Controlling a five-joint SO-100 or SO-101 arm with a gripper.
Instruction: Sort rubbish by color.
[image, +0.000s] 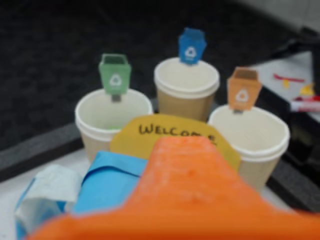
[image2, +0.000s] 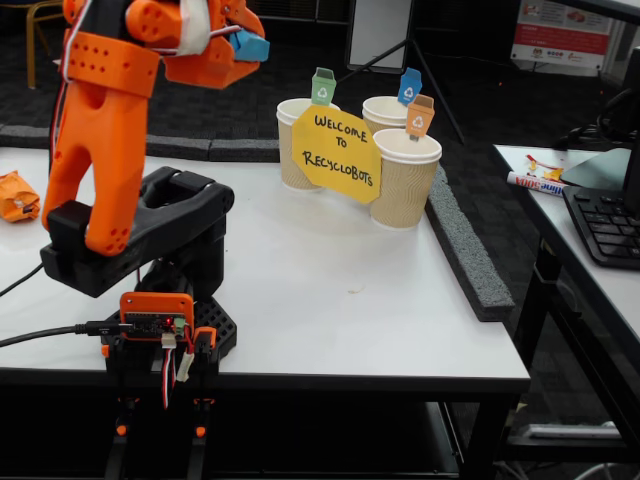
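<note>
My gripper (image2: 243, 40) is raised high above the white table (image2: 330, 300), left of the cups, and is shut on a light blue piece of rubbish (image2: 251, 46). In the wrist view the blue wad (image: 107, 180) lies beside the orange finger (image: 185, 170), which blocks the lower frame. An orange piece of rubbish (image2: 15, 195) lies at the table's far left edge. Three paper cups stand ahead: one with a green tag (image: 112, 120), one with a blue tag (image: 186, 87) and one with an orange tag (image: 250, 137). The green-tagged cup has something green inside; the other two look empty.
A yellow "Welcome to Recyclobots" sign (image2: 335, 153) leans on the cups' front. A grey foam strip (image2: 465, 250) lines the table's right edge. Beyond it stands a desk with a keyboard (image2: 605, 225) and a marker (image2: 535, 183). The arm's black base (image2: 160, 330) sits front left.
</note>
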